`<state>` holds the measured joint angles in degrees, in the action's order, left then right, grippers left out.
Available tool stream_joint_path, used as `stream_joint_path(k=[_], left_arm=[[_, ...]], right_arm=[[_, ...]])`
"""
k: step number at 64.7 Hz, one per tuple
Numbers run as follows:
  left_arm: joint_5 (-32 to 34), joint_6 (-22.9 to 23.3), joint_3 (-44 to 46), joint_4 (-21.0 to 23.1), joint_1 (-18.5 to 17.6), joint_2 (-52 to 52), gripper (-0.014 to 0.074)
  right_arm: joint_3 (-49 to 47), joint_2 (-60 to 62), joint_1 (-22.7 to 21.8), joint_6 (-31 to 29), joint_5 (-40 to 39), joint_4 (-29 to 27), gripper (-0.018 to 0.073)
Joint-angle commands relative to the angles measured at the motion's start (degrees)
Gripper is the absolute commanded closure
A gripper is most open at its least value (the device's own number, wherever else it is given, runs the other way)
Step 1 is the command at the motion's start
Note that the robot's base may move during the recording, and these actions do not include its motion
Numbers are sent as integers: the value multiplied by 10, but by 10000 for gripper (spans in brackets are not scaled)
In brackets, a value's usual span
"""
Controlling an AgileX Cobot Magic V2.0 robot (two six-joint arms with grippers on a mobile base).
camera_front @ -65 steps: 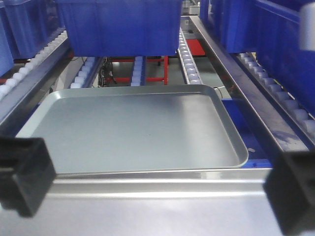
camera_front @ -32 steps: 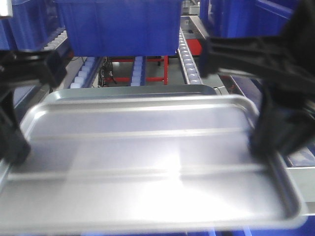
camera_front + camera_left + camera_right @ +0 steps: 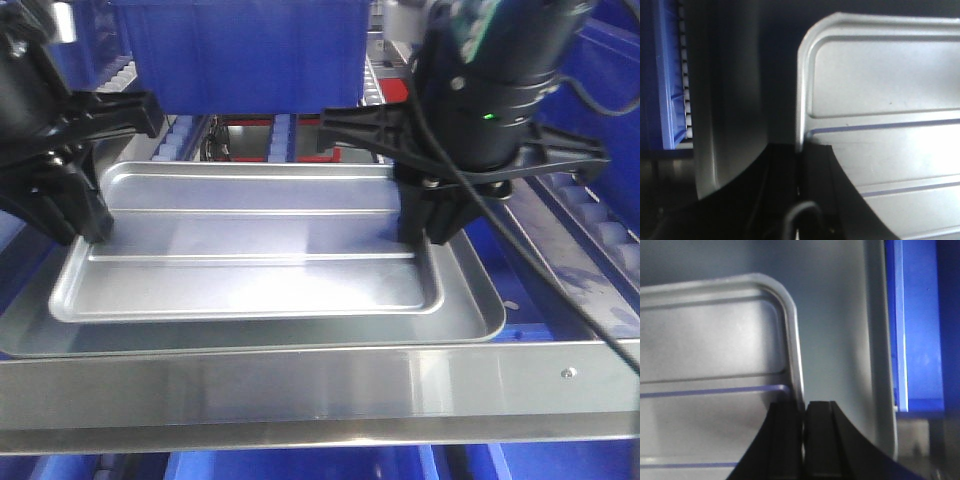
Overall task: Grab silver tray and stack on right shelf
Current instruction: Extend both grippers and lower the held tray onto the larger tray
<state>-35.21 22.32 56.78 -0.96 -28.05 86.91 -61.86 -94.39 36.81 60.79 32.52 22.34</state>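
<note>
Across the foreground, the shelf (image 3: 300,385): a broad steel front bar, hidden half a second ago behind the carried tray, now in plain view. Beyond it, lanes of white rollers between rails, and a blue bin (image 3: 240,50) at the back, in the same place as before.

Just behind the bar, a dull grey tray (image 3: 482,318), larger than the shiny one, unmoved since a second ago and then alone on the rack.

Inside its outline, the silver tray (image 3: 250,255). Half a second ago blurred, held higher and nearer, reaching out over the bar. Now lower, farther in, sharp, wholly behind the bar. Held above the grey tray, not yet nested in it. Floor up, about level. Long axis left to right, parallel to the bar, with both raised ridges running the same way. Short ends toward the arms, one long side toward the bar.

At the left short end, the left gripper (image 3: 88,225), black fingers closed tight on the rim. Left wrist view: same gripper (image 3: 801,150), rim pinched between one finger inside the tray and one outside. At the right short end, the right gripper (image 3: 430,228), clamped the same way; right wrist view (image 3: 803,407) puts the grip a little below the far rounded corner. A second ago, only dark blocks at the frame's bottom corners.
</note>
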Motion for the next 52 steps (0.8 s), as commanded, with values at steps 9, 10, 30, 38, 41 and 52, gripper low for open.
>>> stream_joint_path(k=[9, 10, 30, 38, 41, 52], left_arm=[[23, -35, 82, 32, 18, 67, 696], [19, -35, 87, 35, 20, 72, 696], [-1, -35, 119, 47, 22, 109, 697], [-1, -35, 119, 44, 22, 109, 697], [0, -35, 119, 44, 22, 109, 697], [4, -35, 119, 44, 22, 109, 697]], right_arm=[[-79, -33, -20, 3, -63, 7, 503], [-83, -36, -20, 3, -63, 7, 503], [-92, -57, -21, -1, -66, 13, 503], [-92, -57, -21, -1, -71, 17, 503], [-92, -57, -21, -1, -76, 17, 503], [-92, -57, -21, -1, -79, 17, 503]])
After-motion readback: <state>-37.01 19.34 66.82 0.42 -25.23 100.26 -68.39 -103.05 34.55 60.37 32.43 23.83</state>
